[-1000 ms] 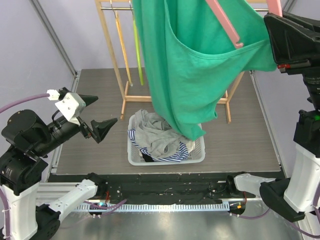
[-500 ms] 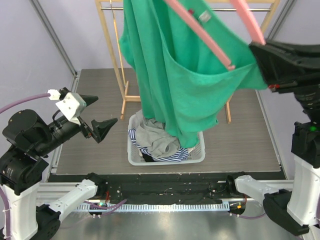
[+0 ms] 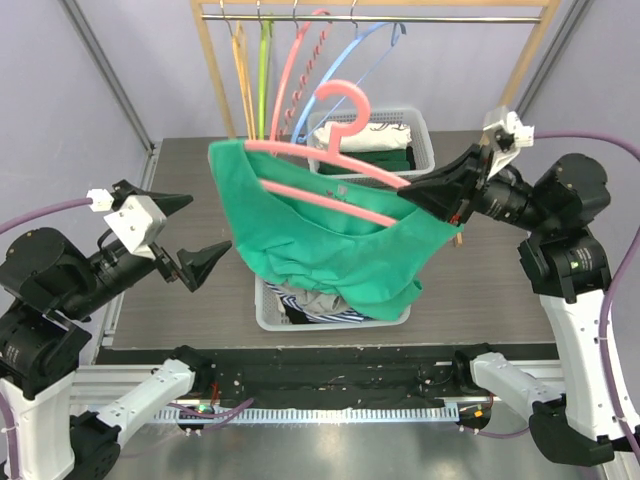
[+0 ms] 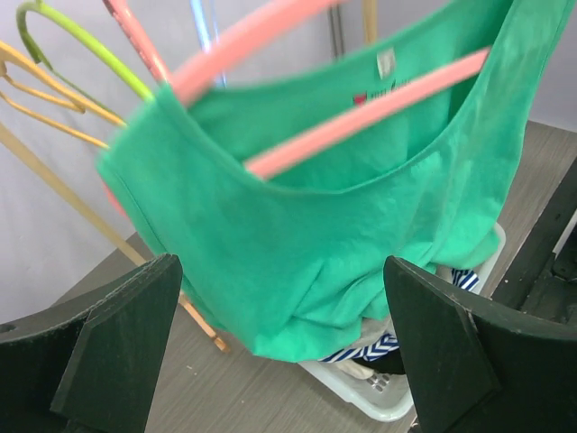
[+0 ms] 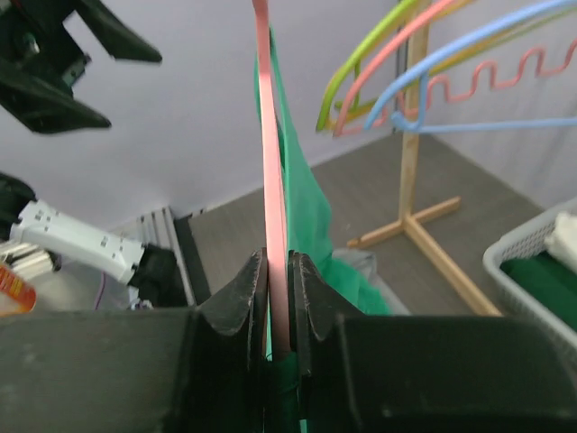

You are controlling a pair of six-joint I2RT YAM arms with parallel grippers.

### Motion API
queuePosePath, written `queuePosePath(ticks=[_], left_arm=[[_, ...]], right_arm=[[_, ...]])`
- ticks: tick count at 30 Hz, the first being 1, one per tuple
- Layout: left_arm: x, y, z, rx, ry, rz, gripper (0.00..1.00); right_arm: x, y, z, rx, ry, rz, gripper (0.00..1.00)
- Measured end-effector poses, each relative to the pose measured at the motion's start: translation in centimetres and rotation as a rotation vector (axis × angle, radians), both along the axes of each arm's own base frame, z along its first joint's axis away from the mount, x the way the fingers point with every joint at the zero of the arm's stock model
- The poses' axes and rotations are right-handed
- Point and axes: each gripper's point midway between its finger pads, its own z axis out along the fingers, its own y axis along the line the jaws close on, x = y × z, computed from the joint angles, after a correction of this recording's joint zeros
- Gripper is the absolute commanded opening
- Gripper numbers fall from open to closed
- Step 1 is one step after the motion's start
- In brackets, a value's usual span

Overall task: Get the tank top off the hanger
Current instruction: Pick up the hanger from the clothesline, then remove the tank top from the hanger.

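right gripper [image 3: 408, 197] is clamping the hanger [image 3: 322, 150]; i'm holding it tilted over the basket [image 3: 264, 312]. tank top [image 3: 330, 245] is hanging on it. left gripper [image 3: 207, 224] is sitting wide open, apart from the top.

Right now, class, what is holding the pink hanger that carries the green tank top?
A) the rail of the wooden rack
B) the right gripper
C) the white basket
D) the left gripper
B: the right gripper is shut on the pink hanger with the green tank top draped on it, while the left gripper is open and apart from it.
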Motion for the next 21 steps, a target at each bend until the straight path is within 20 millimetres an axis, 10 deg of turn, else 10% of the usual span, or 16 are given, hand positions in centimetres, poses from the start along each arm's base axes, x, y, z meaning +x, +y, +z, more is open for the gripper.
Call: queuePosePath(ticks=[10, 21], left_arm=[[-1.8, -2.6, -0.2, 0.034, 0.000, -0.203, 1.00], [2.6, -7.8, -0.8, 0.106, 0.144, -0.410, 1.00]], right_arm=[[-3.0, 0.2, -5.3, -0.133, 0.017, 0.127, 0.01], [-4.3, 0.3, -6.3, -0.188, -0.036, 0.167, 0.01]])
